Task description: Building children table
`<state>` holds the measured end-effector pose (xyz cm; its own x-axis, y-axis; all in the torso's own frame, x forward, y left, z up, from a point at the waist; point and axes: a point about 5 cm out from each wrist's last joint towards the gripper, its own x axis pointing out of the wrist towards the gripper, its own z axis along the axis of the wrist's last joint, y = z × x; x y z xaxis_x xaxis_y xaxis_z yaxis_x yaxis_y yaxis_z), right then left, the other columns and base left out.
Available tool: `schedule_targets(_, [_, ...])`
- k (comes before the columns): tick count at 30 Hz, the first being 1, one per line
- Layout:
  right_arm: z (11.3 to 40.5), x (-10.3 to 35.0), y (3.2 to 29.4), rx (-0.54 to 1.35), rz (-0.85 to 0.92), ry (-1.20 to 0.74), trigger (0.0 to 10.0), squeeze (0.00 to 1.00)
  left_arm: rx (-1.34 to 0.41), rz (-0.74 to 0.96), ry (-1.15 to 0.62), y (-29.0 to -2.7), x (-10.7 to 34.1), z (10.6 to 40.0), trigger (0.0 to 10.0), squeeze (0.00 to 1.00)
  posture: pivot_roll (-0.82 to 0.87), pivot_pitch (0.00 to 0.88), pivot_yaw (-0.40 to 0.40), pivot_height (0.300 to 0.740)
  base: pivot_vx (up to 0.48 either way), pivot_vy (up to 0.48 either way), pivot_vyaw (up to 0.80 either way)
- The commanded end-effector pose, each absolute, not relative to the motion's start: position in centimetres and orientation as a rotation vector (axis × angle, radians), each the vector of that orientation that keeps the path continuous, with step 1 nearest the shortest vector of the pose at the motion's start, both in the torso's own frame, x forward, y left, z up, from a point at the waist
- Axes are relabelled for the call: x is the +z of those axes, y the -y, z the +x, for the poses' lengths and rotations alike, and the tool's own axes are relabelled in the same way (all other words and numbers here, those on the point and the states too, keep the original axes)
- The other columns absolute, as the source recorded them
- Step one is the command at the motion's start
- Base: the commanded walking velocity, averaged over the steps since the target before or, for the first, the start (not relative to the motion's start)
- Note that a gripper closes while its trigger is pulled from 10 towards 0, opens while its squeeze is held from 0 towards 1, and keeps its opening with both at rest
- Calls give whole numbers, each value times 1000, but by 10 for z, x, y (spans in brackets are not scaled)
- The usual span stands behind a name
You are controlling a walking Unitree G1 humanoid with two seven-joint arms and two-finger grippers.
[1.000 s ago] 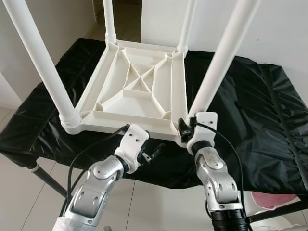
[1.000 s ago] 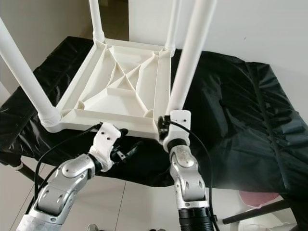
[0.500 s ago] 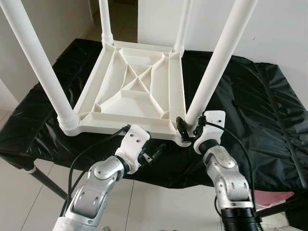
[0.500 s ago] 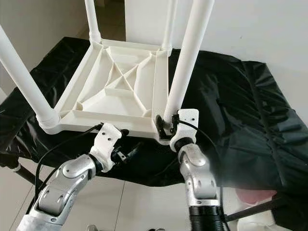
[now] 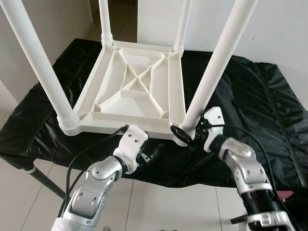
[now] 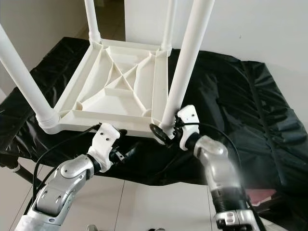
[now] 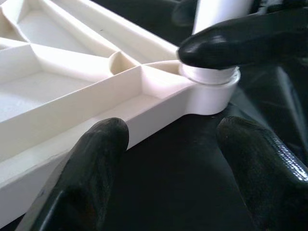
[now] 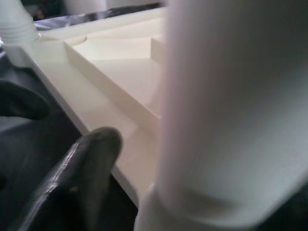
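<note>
A white plastic children's table [image 5: 136, 89] lies upside down on a black-covered bench, its legs pointing up. My right gripper [image 5: 182, 134] sits at the base of the near right leg [image 5: 213, 72], with one finger [image 7: 226, 44] in front of the leg just above its collar [image 7: 211, 79] and the other behind it. It looks open around that leg. My left gripper [image 5: 152, 155] hangs open just below the tabletop's near rim [image 7: 144, 108], with nothing between its fingers [image 7: 91, 163]. The near left leg [image 5: 41, 62] stands seated in its corner socket.
The black cover [image 5: 260, 101] spreads wide to the right of the tabletop. The two far legs [image 5: 107, 24] rise near a white wall. Pale tiled floor [image 5: 159, 202] lies below the bench's front edge, and a black bench leg [image 5: 45, 180] slants at the lower left.
My right wrist and forearm have swung to the right around the near right leg's base, fingers staying at the leg. The left arm has stayed put. The camera shifted slightly.
</note>
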<state>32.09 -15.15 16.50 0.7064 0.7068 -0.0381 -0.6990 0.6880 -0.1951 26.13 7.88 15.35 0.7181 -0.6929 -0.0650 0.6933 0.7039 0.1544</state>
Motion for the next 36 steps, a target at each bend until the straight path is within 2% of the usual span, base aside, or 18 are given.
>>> schedule_targets(1, [320, 159, 151, 834, -215, 18, 0, 0, -741, 170, -16, -79, 151, 260, 10000, 0, 49, 107, -55, 740, 0, 0, 0])
schedule_targets(12, [327, 156, 153, 851, -227, 25, 0, 0, -735, 172, -16, -80, 151, 260, 10000, 0, 61, 107, -55, 740, 0, 0, 0])
schedule_targets(13, [329, 154, 155, 837, -227, 18, 3647, 0, -735, 172, -16, -80, 151, 260, 10000, 0, 59, 106, -53, 740, 0, 0, 0])
schedule_targets(14, [331, 152, 158, 798, -209, 0, 10000, 0, -737, 172, -17, -80, 151, 260, 10000, 0, 57, 107, -51, 740, 0, 0, 0])
schedule_targets(22, [337, 155, 162, 697, -103, -19, 10000, 0, -741, 172, -18, -79, 151, 260, 10000, 0, 55, 107, -49, 740, 0, 0, 0])
schedule_targets(28, [330, 157, 149, 565, -7, -5, 10000, 0, -748, 172, -18, -78, 151, 260, 10000, 0, 48, 104, -48, 740, 0, 0, 0])
schedule_targets(32, [322, 153, 140, 355, 67, -55, 10000, 0, -760, 173, -19, -76, 150, 259, 10000, 0, 44, 97, -49, 740, 0, 0, 0])
schedule_targets(33, [322, 153, 140, 355, 67, -55, 10000, 0, -760, 173, -19, -76, 150, 259, 10000, 0, 44, 97, -49, 740, 0, 0, 0])
schedule_targets(36, [310, 143, 142, 131, 28, -95, 10000, 0, -763, 166, -20, -75, 150, 259, 10000, 0, 41, 85, -51, 740, 0, 0, 0])
